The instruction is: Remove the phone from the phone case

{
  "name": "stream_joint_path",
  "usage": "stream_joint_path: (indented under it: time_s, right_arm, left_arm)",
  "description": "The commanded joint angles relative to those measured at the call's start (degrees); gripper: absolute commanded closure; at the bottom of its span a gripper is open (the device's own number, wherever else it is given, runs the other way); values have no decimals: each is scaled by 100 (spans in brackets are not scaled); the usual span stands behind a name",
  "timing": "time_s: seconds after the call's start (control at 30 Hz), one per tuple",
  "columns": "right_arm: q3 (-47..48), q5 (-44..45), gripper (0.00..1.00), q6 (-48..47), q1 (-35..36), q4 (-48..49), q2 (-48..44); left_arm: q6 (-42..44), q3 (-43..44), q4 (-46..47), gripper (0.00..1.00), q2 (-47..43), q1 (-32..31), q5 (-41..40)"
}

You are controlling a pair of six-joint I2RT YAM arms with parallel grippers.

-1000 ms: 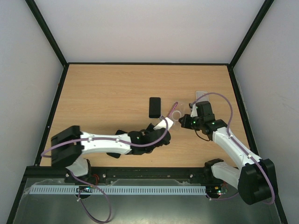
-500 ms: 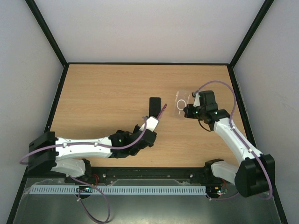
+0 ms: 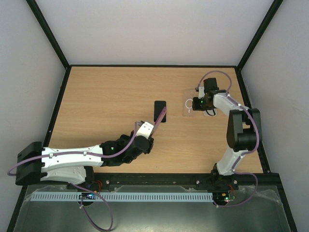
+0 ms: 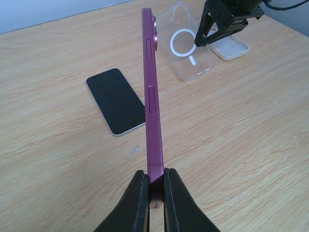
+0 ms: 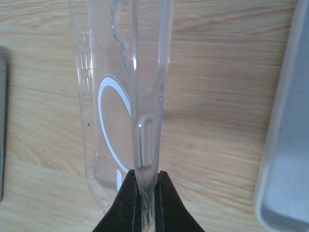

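Observation:
My left gripper is shut on the bottom end of a purple phone, held on edge above the table; it also shows in the top view. My right gripper is shut on the side wall of a clear phone case with a white ring on its back. The case is at the right back of the table, resting on or just above the wood, apart from the phone. In the left wrist view the case lies beyond the phone with the right gripper over it.
A second phone with a black screen lies flat mid-table, also in the left wrist view. A whitish case lies next to the clear case, also in the right wrist view. Black rails edge the table.
My right gripper carried the clear case back and to the right, down toward the table. My left arm pulled back left and nearer with the purple phone. Phone and case moved apart.

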Motion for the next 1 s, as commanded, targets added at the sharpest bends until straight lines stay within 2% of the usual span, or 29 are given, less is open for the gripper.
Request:
stream_joint_path:
  time_s: [0.0,0.17,0.33,0.57,0.63,0.7,0.83,0.97]
  right_arm:
    - [421,-181,98,-230,-358,-328,484]
    - [610,-470,98,-386,-771,-508,864]
    - [902,-206,98,-692,-912,-767,1304]
    - [1206,-48,83,-945,-921,-903,1642]
    - [1220,103,74,-921,-921,-842,1592]
    - [1220,205,70,-899,-921,-825,1475]
    - [1145,-91,68,-908,-921,-959,1077]
    - [882,-957,67,-742,-921,-1135,491]
  left_arm:
    - [-89,-119,200,97,-277,43,-152]
    - [-122,-219,166,97,-351,43,-204]
    - [-75,-270,122,97,-359,48,-337]
    - [-90,-314,164,97,-288,61,-348]
    - [-84,-319,164,97,-256,85,-367]
    - [-30,-314,156,97,-222,124,-412]
    - [147,-309,233,97,-144,303,-475]
    - [322,-222,292,97,44,527,-506]
